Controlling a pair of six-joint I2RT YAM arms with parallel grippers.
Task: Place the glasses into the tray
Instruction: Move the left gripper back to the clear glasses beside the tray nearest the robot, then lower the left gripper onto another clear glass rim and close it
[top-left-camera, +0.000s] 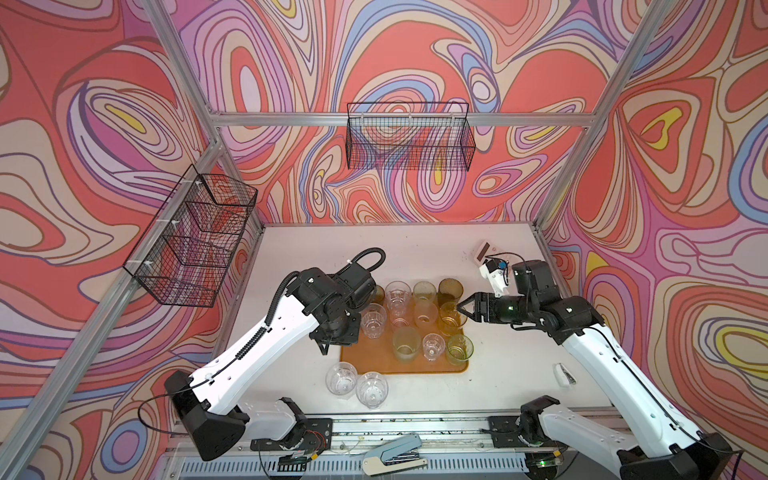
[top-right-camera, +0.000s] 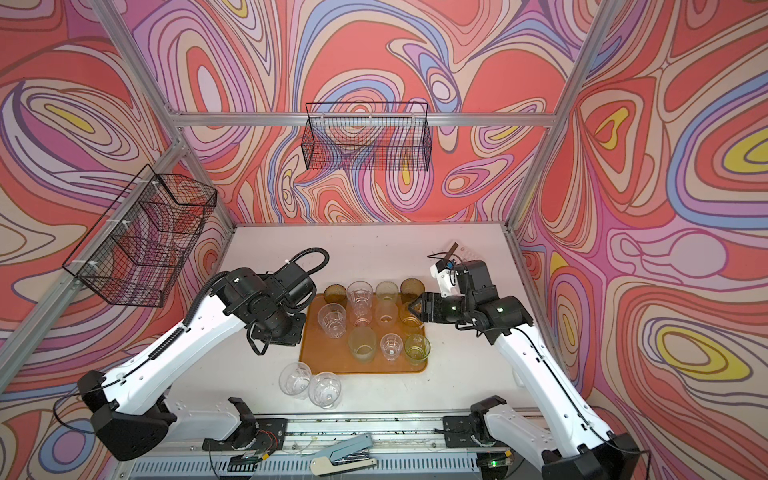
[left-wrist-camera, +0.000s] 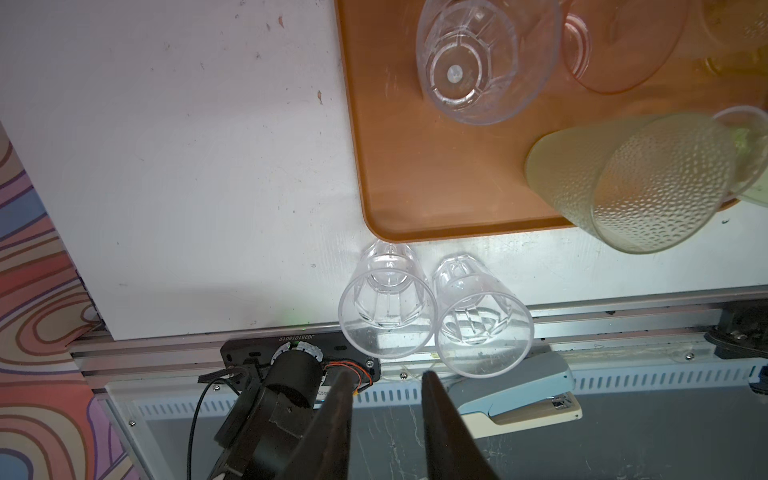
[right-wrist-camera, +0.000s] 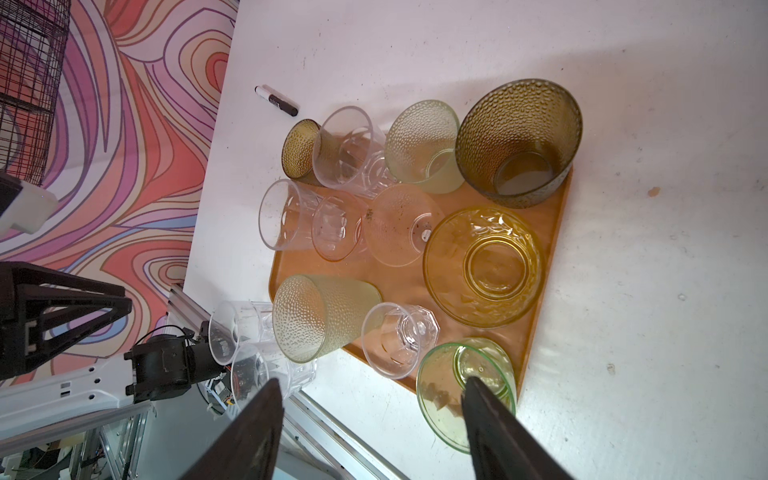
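on tray (top-left-camera: 365, 357): most glasses (top-left-camera: 398, 296) | on table (top-left-camera: 507, 332), just before tray's left front corner: two glasses (top-left-camera: 341, 378), side by side

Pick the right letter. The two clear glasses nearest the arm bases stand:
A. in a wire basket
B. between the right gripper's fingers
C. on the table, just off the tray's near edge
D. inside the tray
C: in both top views one clear glass and its clear neighbour stand on the white table, outside the tray and its rim.

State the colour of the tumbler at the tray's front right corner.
Bright green transparent tumbler; clearest in the right wrist view.
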